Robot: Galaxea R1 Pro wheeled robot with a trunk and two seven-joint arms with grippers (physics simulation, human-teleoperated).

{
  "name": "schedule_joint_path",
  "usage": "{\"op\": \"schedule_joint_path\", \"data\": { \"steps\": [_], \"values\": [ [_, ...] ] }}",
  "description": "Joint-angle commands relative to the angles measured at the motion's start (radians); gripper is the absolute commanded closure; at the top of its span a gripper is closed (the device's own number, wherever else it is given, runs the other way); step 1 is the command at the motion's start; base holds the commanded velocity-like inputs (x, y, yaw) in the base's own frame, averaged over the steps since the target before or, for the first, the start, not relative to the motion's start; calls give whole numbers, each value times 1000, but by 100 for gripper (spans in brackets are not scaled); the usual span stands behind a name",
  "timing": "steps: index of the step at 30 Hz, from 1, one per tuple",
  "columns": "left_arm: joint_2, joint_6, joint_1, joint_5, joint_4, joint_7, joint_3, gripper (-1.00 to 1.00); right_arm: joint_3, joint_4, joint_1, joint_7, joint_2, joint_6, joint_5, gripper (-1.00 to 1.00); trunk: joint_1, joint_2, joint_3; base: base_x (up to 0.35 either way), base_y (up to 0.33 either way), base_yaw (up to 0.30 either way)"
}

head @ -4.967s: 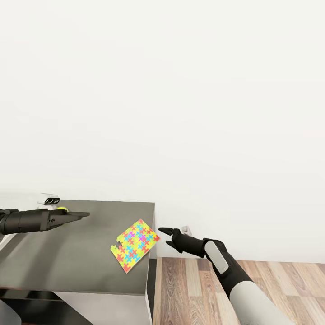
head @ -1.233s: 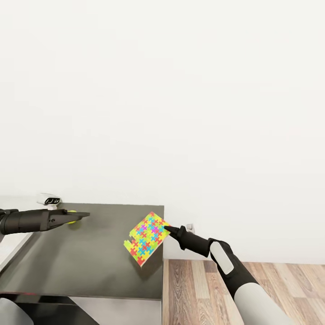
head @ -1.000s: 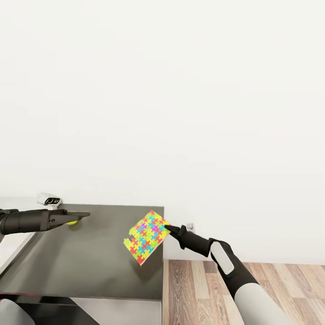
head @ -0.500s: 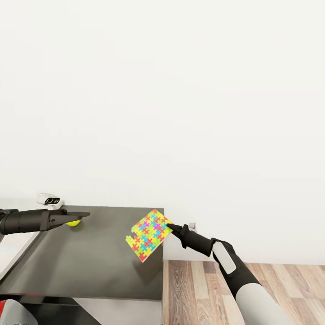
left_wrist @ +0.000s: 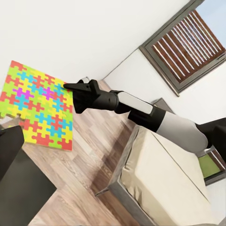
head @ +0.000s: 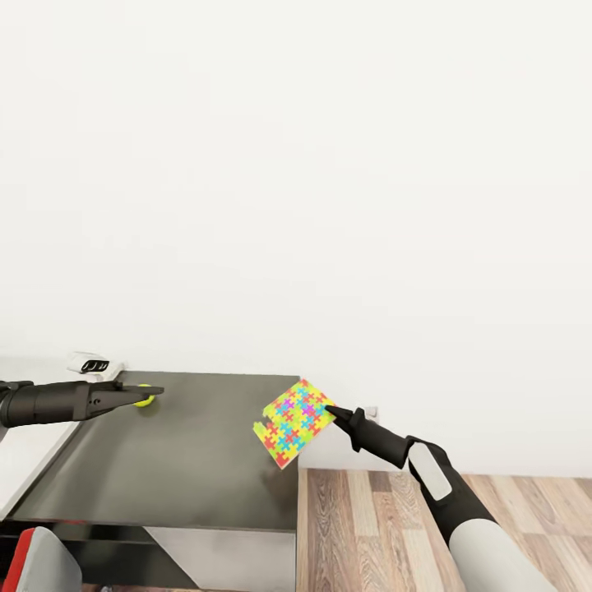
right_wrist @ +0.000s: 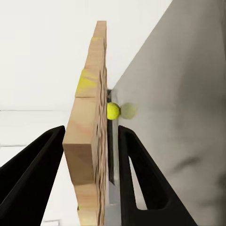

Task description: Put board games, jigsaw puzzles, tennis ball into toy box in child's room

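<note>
Holding one jigsaw puzzle by its right edge, the right end effector is closed on it, lifted and tilted over the far right corner of the dark table. The board looks stiff and fairly thick, so an edge pinch seems best. One tennis ball sits far left, beside the left end effector; I cannot tell if that one is open

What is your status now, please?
Right gripper shut on jigsaw puzzle, lifted off table. Left gripper free, by tennis ball.
</note>
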Motion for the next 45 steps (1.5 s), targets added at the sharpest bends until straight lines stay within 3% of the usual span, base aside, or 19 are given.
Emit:
{"op": "schedule_joint_path", "data": {
  "steps": [1, 6, 15, 26, 40, 45],
  "values": [
    [0, 11, -1, 0, 0, -4, 0, -100, -4, 0, 0, 3, 0, 5, 0, 100, -4, 6, 2, -82, 6, 0],
    [0, 11, -1, -1, 0, -4, 0, -100, -6, 0, 2, 8, -1, 3, 0, 100, -23, 41, 21, -178, 36, 0],
    [-1, 11, -1, -2, 0, -4, 0, -100, -8, 0, 7, 96, -7, 0, 3, 100, -58, 104, 63, -26, 6, 0],
    [-7, 10, -1, -4, 0, -4, 0, -100, -8, 1, 7, 108, -20, 0, 3, 100, -100, 181, 112, -1, 0, 0],
    [-7, 10, -1, -4, -2, -4, 0, -100, -8, 1, 8, 119, -34, 1, 2, 100, -153, 279, 157, 0, 0, 6],
    [-7, 10, -1, -3, -3, -4, 0, -100, -8, 1, 8, 121, -37, 1, 2, 100, -153, 279, 157, 0, 0, 81]
  ]
}}
